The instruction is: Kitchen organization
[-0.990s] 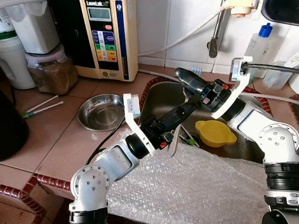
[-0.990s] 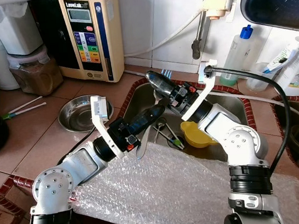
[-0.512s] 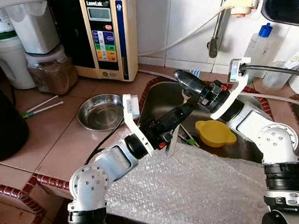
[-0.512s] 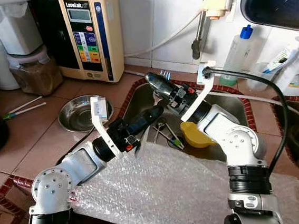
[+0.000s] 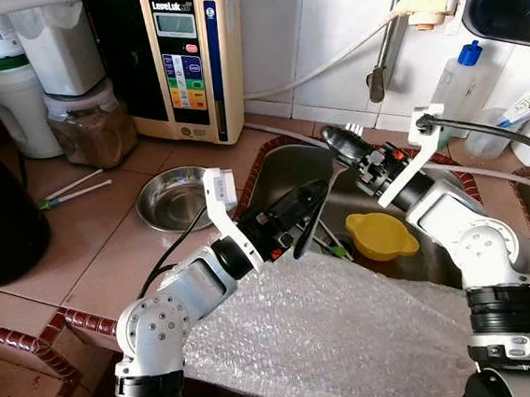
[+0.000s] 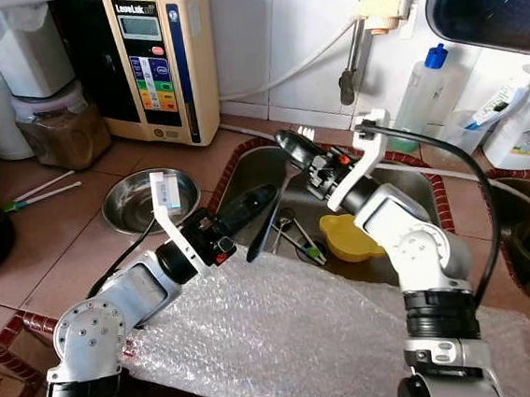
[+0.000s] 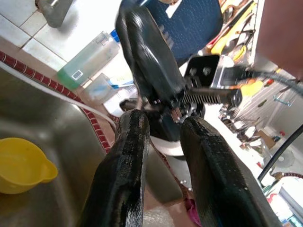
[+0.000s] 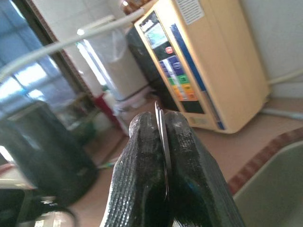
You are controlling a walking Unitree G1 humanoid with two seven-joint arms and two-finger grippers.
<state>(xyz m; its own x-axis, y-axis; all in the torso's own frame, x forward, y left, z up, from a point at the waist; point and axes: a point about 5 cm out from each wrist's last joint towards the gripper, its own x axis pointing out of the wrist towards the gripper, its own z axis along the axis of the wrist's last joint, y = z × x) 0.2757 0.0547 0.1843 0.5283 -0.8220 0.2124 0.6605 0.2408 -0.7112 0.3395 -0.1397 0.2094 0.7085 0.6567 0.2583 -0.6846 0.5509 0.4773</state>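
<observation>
White wall tiles [image 5: 323, 24] fill the upper middle of the frame, lit brightly by daylight. Below them runs a counter [image 5: 82, 244] of reddish-brown tiles, edged at lower left with a dark red patterned trim [image 5: 34, 333]. A steel sink [image 5: 290, 168] is sunk into the counter at centre. A grey pipe [image 5: 390, 32] runs down the wall at upper right. In the right wrist view a window [image 8: 28, 71] glows pale blue at the left of the frame.
</observation>
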